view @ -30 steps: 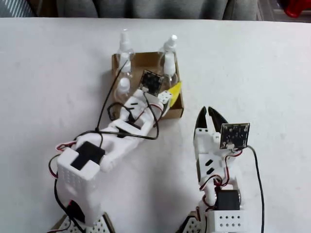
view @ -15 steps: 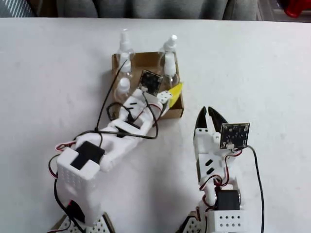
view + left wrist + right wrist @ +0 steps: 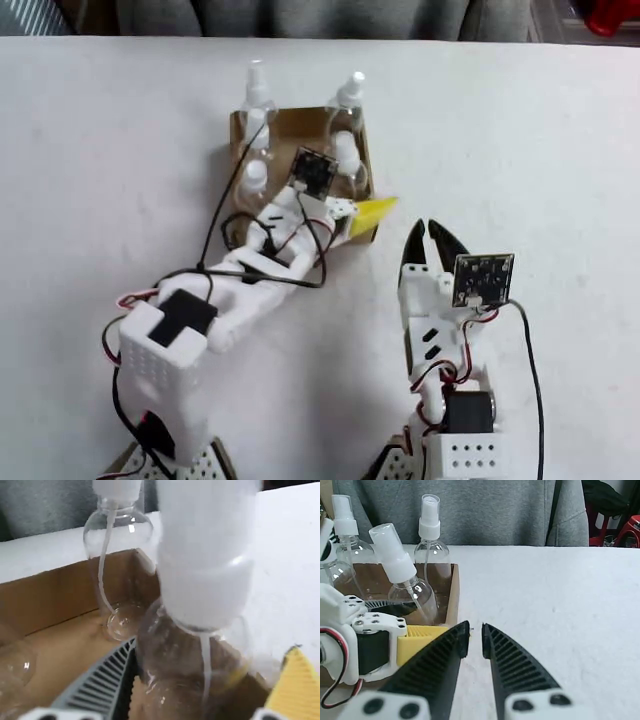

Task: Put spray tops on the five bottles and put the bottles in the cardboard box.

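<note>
Bottles (image 3: 257, 95): five visible in cardboard box (image 3: 300, 125); left end effector (image 3: 358, 192) straddles one.

The cardboard box (image 3: 300, 125) stands on the table (image 3: 520, 130), a little left of the middle and toward the far side. Inside it, 2 bottles stand at the far wall, 1 (image 3: 257, 85) in the left corner and 1 (image 3: 352, 90) in the right corner. 2 more bottles are at the left wall, nearer. A tilted bottle (image 3: 346, 152) is by the middle of the right wall, between the fingers of the left gripper (image 3: 352, 195), which hangs over the near wall. The right gripper (image 3: 430, 232) is right of the box and nearer, apart from it.
</note>
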`<state>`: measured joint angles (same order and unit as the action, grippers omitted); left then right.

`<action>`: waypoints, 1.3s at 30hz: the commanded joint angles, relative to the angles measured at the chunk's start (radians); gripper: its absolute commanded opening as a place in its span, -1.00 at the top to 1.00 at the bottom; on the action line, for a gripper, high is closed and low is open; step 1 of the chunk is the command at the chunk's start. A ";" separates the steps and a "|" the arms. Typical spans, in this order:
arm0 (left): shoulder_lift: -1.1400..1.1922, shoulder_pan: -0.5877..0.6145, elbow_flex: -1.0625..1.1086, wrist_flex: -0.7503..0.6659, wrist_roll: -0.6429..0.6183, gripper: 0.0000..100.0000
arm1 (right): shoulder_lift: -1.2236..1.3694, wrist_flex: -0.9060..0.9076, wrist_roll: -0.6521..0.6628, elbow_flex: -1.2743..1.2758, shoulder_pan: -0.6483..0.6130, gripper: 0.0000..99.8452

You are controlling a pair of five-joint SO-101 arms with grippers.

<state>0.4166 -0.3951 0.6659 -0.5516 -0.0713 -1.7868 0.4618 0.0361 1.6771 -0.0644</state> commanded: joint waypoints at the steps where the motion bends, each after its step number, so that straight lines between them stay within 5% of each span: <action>1: -0.016 0.005 -0.012 0.003 0.000 0.11 | -0.012 0.008 0.011 0.012 -0.004 0.97; 39: -0.240 0.004 0.117 0.003 -0.055 0.11 | -0.008 0.019 0.011 0.012 -0.004 0.97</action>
<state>0.2601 -0.3951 0.7702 -0.5485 -0.1235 -1.7868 0.4634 0.0361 1.6771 -0.0644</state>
